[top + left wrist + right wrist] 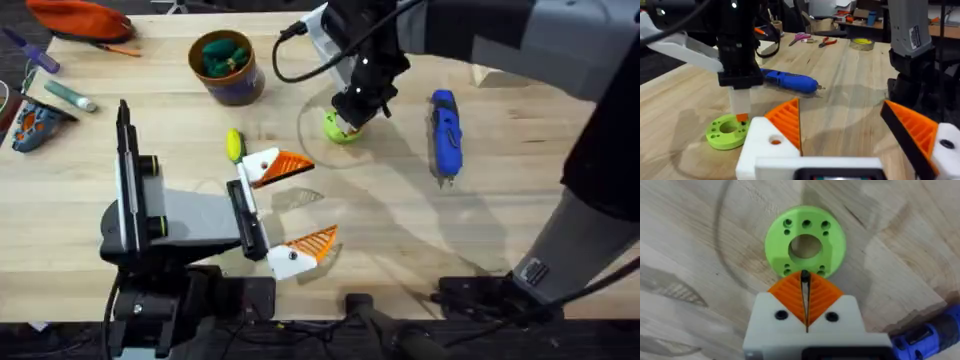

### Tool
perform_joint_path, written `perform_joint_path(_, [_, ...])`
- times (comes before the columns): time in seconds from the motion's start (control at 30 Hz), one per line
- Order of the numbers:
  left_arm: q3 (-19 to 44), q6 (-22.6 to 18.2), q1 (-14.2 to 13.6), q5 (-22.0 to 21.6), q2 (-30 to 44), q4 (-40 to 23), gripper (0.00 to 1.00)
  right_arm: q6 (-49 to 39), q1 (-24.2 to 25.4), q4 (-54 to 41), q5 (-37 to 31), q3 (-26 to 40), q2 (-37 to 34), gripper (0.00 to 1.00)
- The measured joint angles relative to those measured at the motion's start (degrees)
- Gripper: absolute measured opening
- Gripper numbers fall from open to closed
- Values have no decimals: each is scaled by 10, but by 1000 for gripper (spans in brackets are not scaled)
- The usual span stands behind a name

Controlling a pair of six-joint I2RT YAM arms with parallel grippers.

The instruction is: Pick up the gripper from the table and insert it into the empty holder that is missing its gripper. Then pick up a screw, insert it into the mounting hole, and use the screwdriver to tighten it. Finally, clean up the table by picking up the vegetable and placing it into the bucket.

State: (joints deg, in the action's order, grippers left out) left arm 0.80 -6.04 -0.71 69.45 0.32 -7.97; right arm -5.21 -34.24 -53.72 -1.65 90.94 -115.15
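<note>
The right gripper (805, 282), orange pads pressed together, is held over the flat lime-green holed disc (805, 242); the left gripper's (300, 205) fingers are spread wide.

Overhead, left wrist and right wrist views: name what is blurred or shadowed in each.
Overhead: the right arm's upper links loom large, dark and blurred near the camera, throwing shadow toward the screwdriver. Left wrist: the room behind is soft; the lime-green disc is sharp. Right wrist: the right gripper casts little shadow on the disc.

One blue screwdriver (446, 135), one yellow-green vegetable (234, 145), one bucket (232, 92), one lime-green disc (340, 129), two tools (300, 205).
</note>
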Motion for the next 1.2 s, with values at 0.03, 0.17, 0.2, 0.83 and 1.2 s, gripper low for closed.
perform_joint_path(0.03, [0,0,0,0,0,0,986,0,0,-4,0,4,0,7])
perform_joint_path(0.17, [0,0,0,0,0,0,986,-2,0,-21,0,24,0,7])
perform_joint_path(0.2, [0,0,0,0,0,0,986,-4,0,-28,0,28,0,7])
perform_joint_path(0.83, [0,0,0,0,0,0,985,-13,0,-78,0,81,40,6])
perform_joint_path(1.2, [0,0,0,0,0,0,986,-8,0,-137,0,85,193,6])
